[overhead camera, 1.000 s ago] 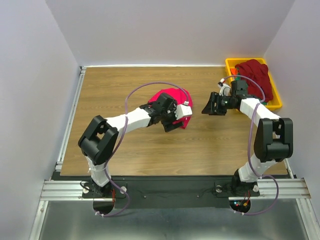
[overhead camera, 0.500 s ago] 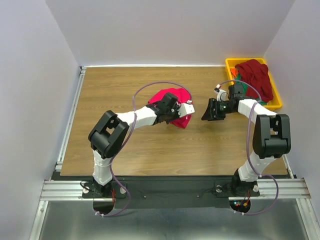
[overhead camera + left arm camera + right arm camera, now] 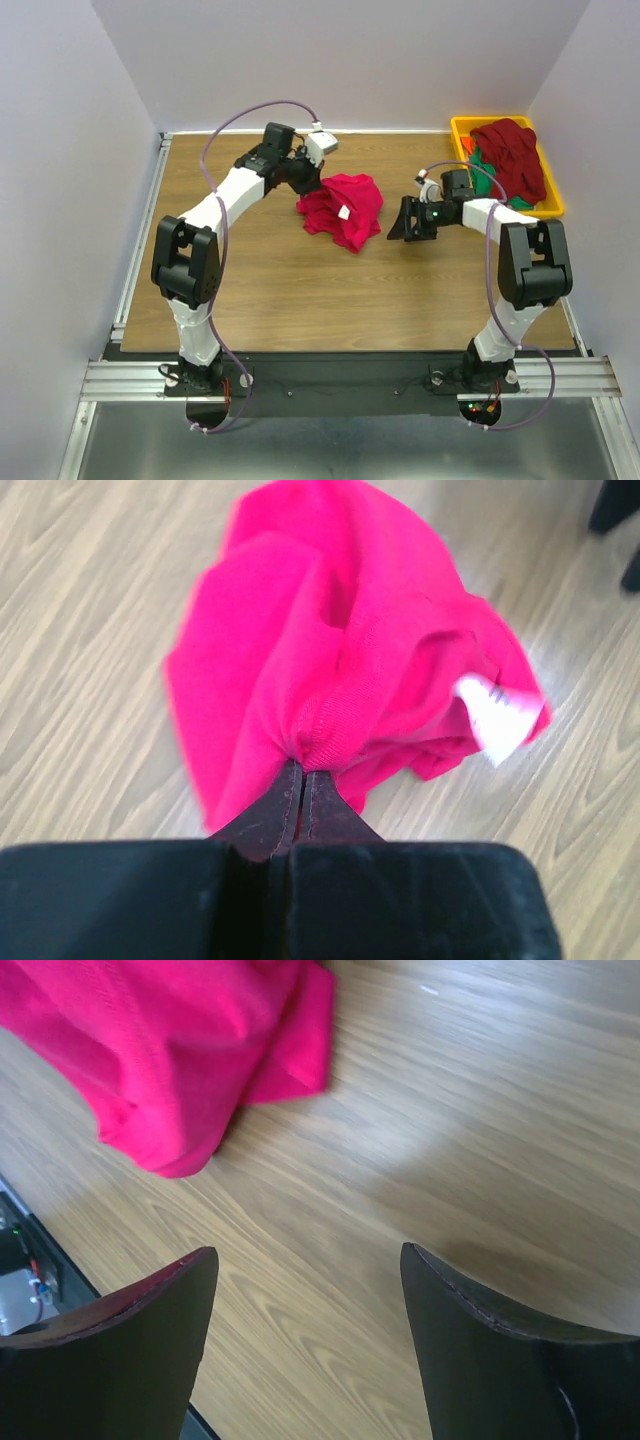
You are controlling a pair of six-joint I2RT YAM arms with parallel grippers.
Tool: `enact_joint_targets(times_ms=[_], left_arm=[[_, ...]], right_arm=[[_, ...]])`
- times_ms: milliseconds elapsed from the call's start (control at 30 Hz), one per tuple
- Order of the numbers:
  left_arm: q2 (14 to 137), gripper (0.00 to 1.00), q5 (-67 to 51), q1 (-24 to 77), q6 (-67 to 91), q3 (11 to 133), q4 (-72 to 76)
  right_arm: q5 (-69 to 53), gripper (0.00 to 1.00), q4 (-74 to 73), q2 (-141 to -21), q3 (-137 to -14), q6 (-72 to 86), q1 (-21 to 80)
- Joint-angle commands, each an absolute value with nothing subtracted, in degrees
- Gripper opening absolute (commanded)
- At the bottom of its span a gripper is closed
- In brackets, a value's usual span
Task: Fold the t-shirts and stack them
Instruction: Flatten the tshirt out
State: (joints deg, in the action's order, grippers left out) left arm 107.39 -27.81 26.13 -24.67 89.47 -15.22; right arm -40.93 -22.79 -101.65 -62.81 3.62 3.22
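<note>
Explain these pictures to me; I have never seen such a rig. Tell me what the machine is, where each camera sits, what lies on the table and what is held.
These are two robot arms bolted at the near edge of a wooden table. The wide picture is taken from above and behind them. The other two come from a camera on each wrist, so the dark shapes at the bottom are that arm's fingers. The left gripper is shut, pinching a crumpled pink t-shirt that rests mid-table. The right gripper is open, empty, beside the shirt. In the far right corner a yellow tray holds a maroon t-shirt.
</note>
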Motion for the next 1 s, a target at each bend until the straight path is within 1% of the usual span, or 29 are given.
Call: enact_joint_targets(times_ms=[0, 167, 367, 467, 533, 600, 633, 667, 733, 767, 833, 867, 967], left_arm=[[106.3, 0.0, -36.5, 23.5, -18.2, 93.2, -21.6], [110.1, 0.0, -39.6, 19.3, -14.0, 97.5, -22.8], [113.7, 0.0, -41.7, 16.5, -9.8, 100.6, -22.9], [114.2, 0.0, -41.7, 15.9, -9.7, 100.8, -22.9], [114.2, 0.0, -41.7, 15.7, -9.7, 100.6, -22.9], [114.4, 0.0, -41.9, 15.6, -9.5, 100.6, -22.9], [114.4, 0.0, -41.9, 15.5, -9.5, 100.6, -23.1], [114.5, 0.0, -41.9, 15.0, -9.3, 100.8, -23.6], [114.5, 0.0, -41.9, 14.5, -9.4, 101.5, -24.1], [114.4, 0.0, -42.1, 13.8, -9.5, 101.7, -24.7], [114.3, 0.0, -42.0, 13.1, -10.2, 102.7, -26.0], [114.1, 0.0, -41.1, 12.9, -12.3, 104.0, -27.6], [112.8, 0.0, -41.3, 12.9, -15.5, 106.1, -29.8]], right_arm=[[-41.2, 0.8, -14.4, -103.7, -64.0, 8.2, 8.2], [-36.7, 0.84, -10.1, -106.0, -64.2, 8.9, 15.9], [-36.1, 0.86, -6.2, -107.7, -64.9, 8.9, 22.2], [-32.9, 0.87, -4.6, -108.9, -65.0, 9.0, 24.7], [-30.7, 0.87, -2.5, -111.2, -66.0, 10.5, 25.3], [-28.0, 0.83, -2.0, -113.4, -67.7, 11.2, 25.5], [-26.5, 0.78, -2.1, -114.1, -68.4, 11.3, 25.6], [-24.2, 0.59, -2.1, -114.3, -69.3, 10.9, 25.4], [-22.8, 0.4, -2.3, -112.6, -69.3, 9.8, 24.8], [-22.9, 0.23, -2.5, -110.3, -69.3, 9.8, 23.5], [-24.6, 0.05, -3.5, -107.6, -69.4, 9.7, 21.1], [-26.3, 0.01, -4.4, -106.3, -69.7, 9.5, 18.3], [-29.6, 0.01, -9.0, -101.1, -70.8, 5.7, 12.8]])
